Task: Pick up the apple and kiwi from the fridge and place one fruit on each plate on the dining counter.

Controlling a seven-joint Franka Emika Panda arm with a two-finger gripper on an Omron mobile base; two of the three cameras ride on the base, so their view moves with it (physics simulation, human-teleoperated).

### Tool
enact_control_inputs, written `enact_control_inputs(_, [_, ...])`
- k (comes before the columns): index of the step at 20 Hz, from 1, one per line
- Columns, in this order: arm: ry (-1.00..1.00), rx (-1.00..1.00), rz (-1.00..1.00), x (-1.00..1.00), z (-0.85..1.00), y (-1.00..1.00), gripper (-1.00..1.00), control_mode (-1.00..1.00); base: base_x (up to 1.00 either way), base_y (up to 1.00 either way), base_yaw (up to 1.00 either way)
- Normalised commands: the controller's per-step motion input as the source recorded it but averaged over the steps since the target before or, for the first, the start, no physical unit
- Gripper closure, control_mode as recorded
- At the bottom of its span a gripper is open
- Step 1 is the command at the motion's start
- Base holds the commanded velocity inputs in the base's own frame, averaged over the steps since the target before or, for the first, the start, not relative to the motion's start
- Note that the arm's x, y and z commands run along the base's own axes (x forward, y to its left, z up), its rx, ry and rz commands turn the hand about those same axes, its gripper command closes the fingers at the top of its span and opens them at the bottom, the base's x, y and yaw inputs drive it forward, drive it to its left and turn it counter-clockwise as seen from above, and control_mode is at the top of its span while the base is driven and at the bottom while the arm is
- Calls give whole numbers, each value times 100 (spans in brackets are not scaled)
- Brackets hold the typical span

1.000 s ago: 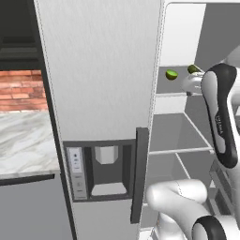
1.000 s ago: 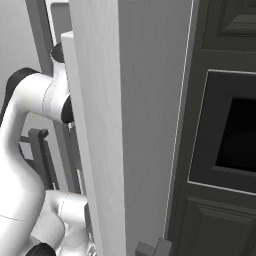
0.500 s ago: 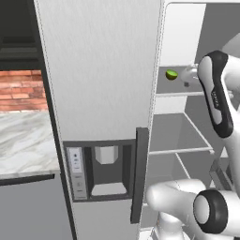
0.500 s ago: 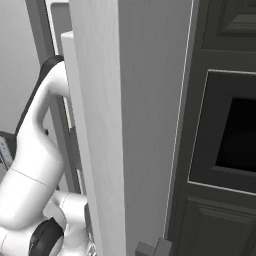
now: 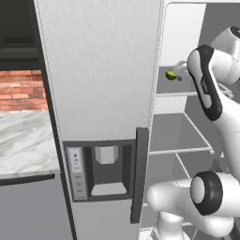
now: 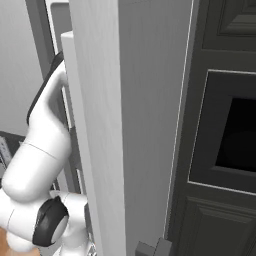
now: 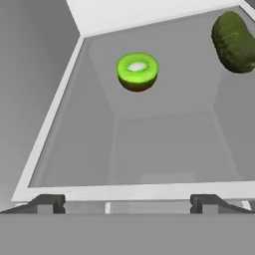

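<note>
Tool spread wide short of the kiwi

Tool [image 7: 127, 203] is empty, its two tips wide apart at the front edge of a grey fridge shelf [image 7: 164, 144]. My kiwi [image 7: 137, 70] sits on that shelf, well ahead of the tips and slightly left of centre, cut face up. A darker green oval fruit [image 7: 234, 42] lies toward the back right corner, apart from it. From the left base view I see the kiwi [image 5: 171, 75] inside the open fridge [image 5: 101, 70], just left of the arm [image 5: 206, 84].
</note>
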Motion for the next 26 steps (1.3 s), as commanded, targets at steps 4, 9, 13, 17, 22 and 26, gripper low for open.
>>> enact_control_inputs(4, [1,0,0,47,0,0,-100,-100,0,0,0])
enact_control_inputs(9, [4,0,0,41,0,0,-100,-100,0,0,0])
enact_control_inputs(13, [5,0,0,41,0,0,-100,-100,0,0,0])
enact_control_inputs(17, [5,-1,0,40,-1,0,-100,-100,0,0,0])
enact_control_inputs(22, [3,-4,0,34,-11,0,-100,-100,0,0,0])
enact_control_inputs(26, [2,-4,0,33,-16,0,-100,-100,0,0,0])
